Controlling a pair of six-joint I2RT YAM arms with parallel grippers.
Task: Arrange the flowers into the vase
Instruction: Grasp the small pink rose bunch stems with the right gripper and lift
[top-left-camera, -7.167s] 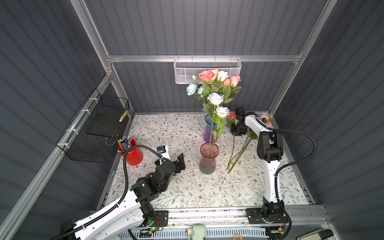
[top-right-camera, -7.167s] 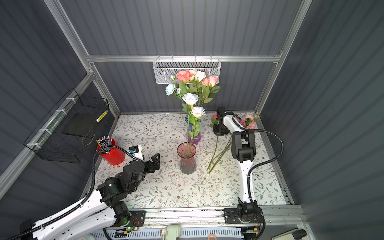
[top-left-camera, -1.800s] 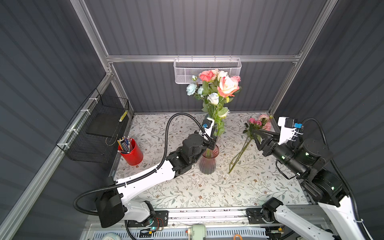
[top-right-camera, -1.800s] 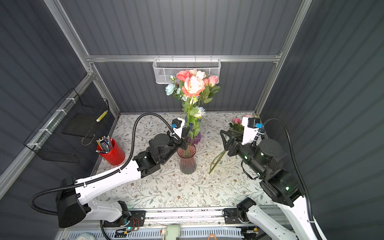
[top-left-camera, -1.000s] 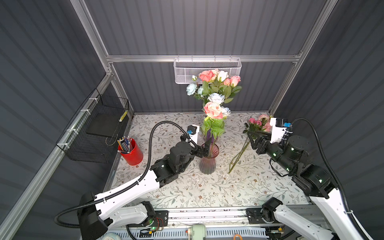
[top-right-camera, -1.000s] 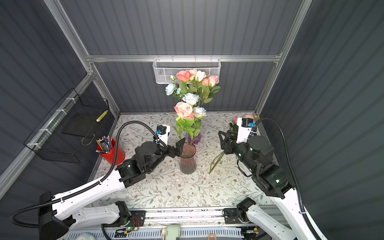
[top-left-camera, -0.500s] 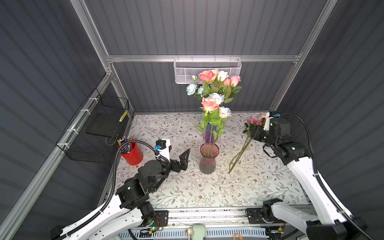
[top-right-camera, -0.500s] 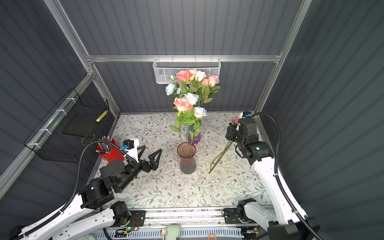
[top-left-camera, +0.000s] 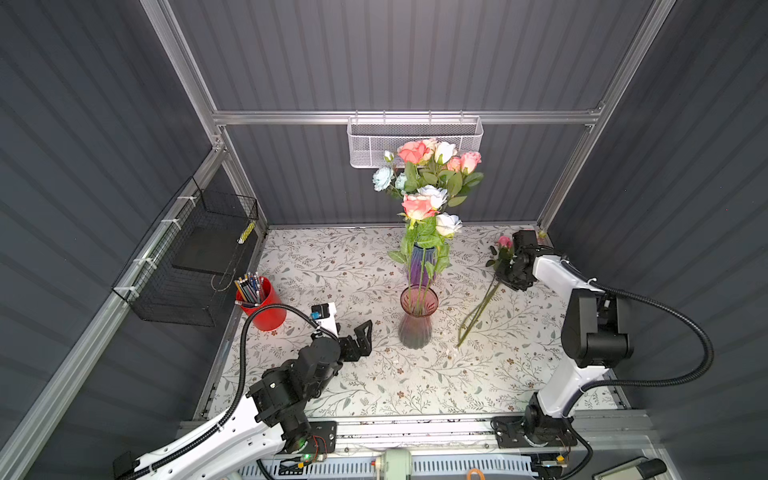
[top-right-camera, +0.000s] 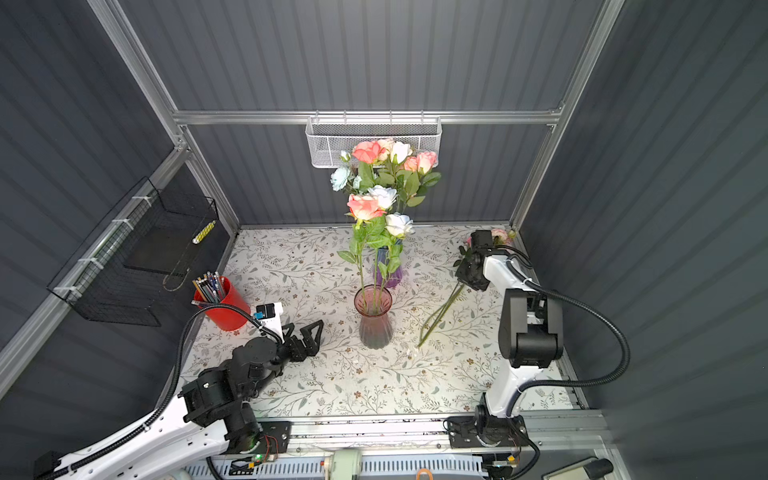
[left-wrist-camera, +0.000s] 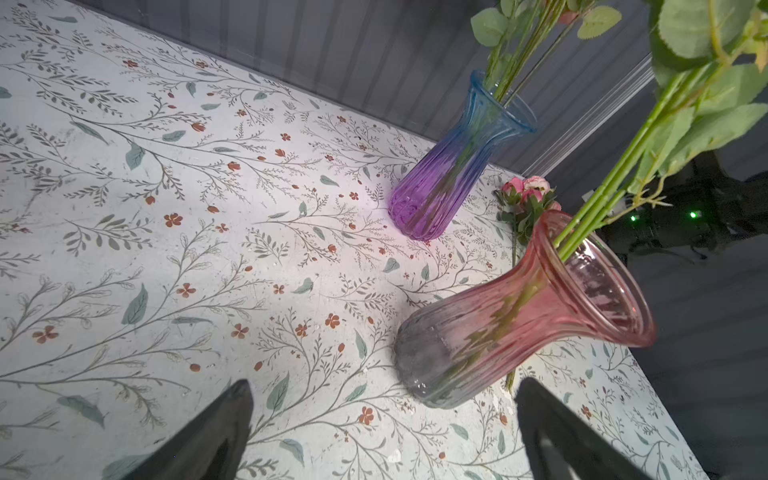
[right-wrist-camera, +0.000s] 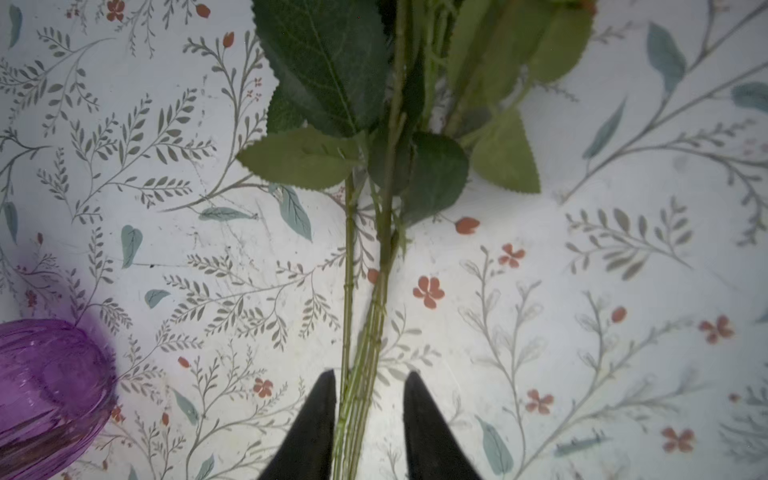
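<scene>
The right tool (right-wrist-camera: 370, 376) is hanging low over the counter (top-left-camera: 324, 266). Its fingers (right-wrist-camera: 307, 424) are standing narrowly apart on either side of the stems of the loose flowers (right-wrist-camera: 384, 232) (one finger is lying against the stems, a gap is showing beside the other), so nothing is clamped. Those flowers are lying flat on the counter to the right of the pink vase (top-left-camera: 415, 328), with their heads pointing toward the back corner. The left tool (top-left-camera: 353, 336) is hovering near that vase on its left, fingers spread wide around nothing. A few roses (top-left-camera: 417, 206) are standing in the pink vase, and a fuller bunch (top-left-camera: 432, 166) is rising from the purple vase (top-left-camera: 417, 270) behind it.
</scene>
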